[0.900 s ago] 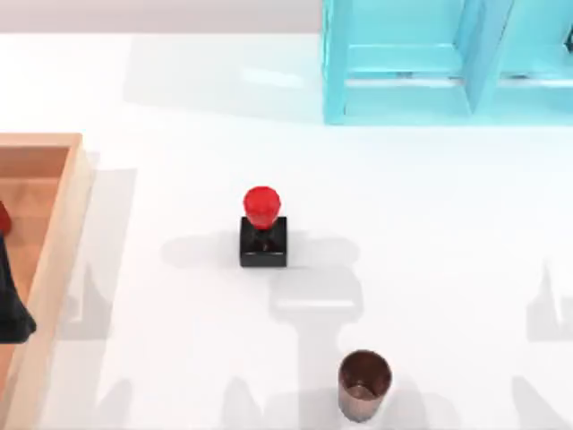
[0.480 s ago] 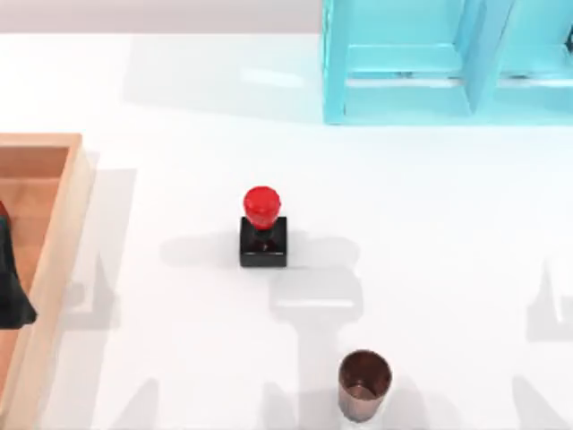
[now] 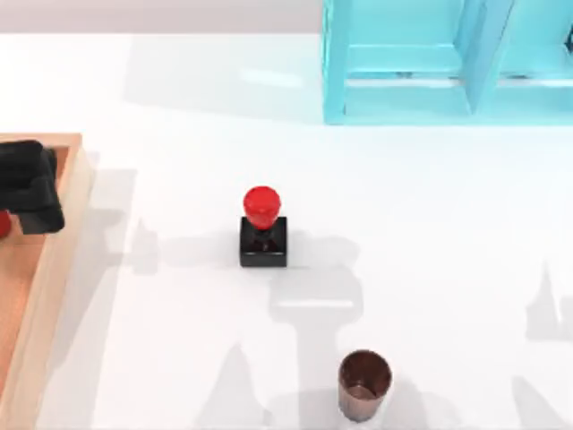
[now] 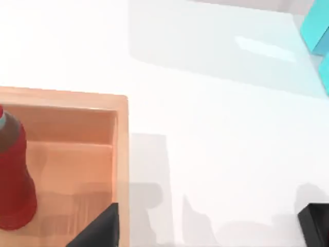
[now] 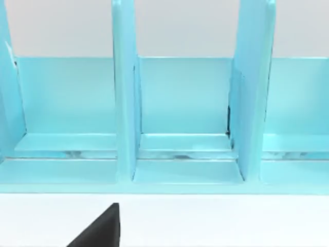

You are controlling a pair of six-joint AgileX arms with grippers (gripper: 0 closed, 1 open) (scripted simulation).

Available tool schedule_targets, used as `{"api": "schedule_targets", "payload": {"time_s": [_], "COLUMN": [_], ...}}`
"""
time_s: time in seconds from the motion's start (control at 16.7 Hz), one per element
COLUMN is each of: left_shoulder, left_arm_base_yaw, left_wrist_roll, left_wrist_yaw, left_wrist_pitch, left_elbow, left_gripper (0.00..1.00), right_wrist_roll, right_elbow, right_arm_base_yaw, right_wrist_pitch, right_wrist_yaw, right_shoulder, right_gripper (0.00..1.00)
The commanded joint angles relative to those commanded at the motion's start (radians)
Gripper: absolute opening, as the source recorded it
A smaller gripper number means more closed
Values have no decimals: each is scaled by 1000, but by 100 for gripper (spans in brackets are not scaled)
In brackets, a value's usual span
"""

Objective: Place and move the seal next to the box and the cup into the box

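Note:
The seal [image 3: 263,228], a black block with a red knob, stands upright mid-table. The copper cup [image 3: 364,383] stands upright near the front edge, right of the seal. The wooden box [image 3: 67,224] lies at the table's left edge; the left wrist view shows its corner [image 4: 121,149]. My left gripper [image 3: 31,188] hovers over the far end of the box, well left of the seal. It is open and holds nothing, with one dark fingertip [image 4: 100,231] over the box rim. My right arm is parked facing the shelf, one fingertip [image 5: 100,229] showing at the bottom edge of its view, left of centre.
A turquoise shelf unit [image 3: 448,63] stands at the back right, and its compartments [image 5: 180,103] face the right wrist camera. A red bottle-like object [image 4: 13,180] stands inside the box. White tabletop lies between the box, the seal and the cup.
My left gripper moved from the near part of the box toward its far end. The seal and cup stayed put.

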Motion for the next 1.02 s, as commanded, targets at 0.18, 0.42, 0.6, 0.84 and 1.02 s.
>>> {"api": "schedule_targets", "payload": {"time_s": [0.18,0.42,0.6,0.84,1.02], "left_shoulder": [299,708,994,1306,1466], "left_arm_base_yaw": [-72,-176,-251,-337,-381], "left_wrist_roll": [-73,-169,-234,-304,-340], "left_wrist_yaw": [-2,-2,0,3,3], "left_wrist_pitch": [-187,-440,-617,-810,-909], "left_elbow": [265,629,890,1190,1354], "left_gripper": [100,100,100,100,100], "right_wrist_roll": [0,0,0,0,0], "right_elbow": [0,0,0,0,0], "right_arm_base_yaw": [0,0,0,0,0], "right_wrist_pitch": [0,0,0,0,0], "right_wrist_yaw": [0,0,0,0,0], "right_shoulder": [0,0,0,0,0], "right_gripper": [100,100,100,100,100]}}
